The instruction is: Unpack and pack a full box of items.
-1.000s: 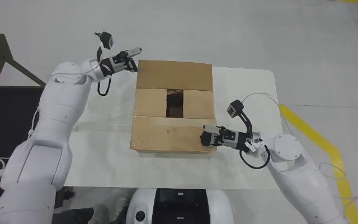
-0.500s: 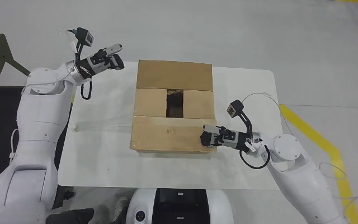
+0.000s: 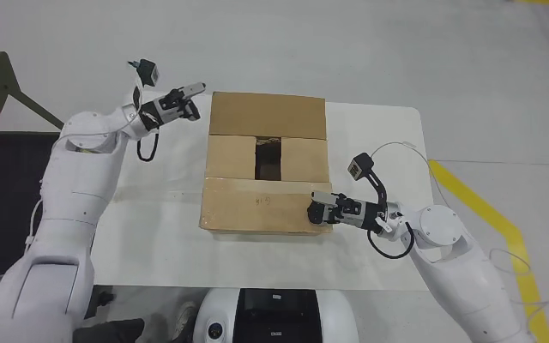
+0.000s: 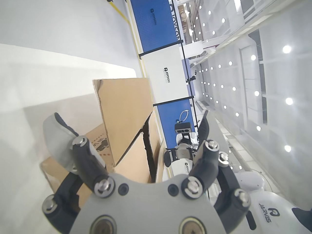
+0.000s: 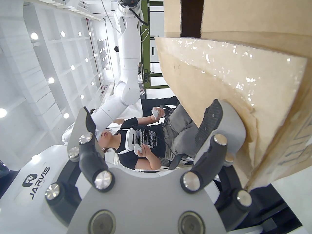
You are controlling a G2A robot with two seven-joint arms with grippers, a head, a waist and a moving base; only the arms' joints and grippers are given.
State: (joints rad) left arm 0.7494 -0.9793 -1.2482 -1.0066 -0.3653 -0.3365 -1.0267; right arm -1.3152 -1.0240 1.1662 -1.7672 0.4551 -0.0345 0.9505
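White table (image 3: pixel 377 129): cardboard box (image 3: pixel 266 116), top gapped. Left gripper (image 3: pixel 193 89) at box's 10 o'clock, jaws apart. Right gripper (image 3: pixel 316 210) at 5 o'clock, jaws apart, against box corner.

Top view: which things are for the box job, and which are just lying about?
For the job: cardboard box, flaps partly open; left gripper, open, off its far corner; right gripper, open at its near flap.
Just there: white table; yellow floor line.
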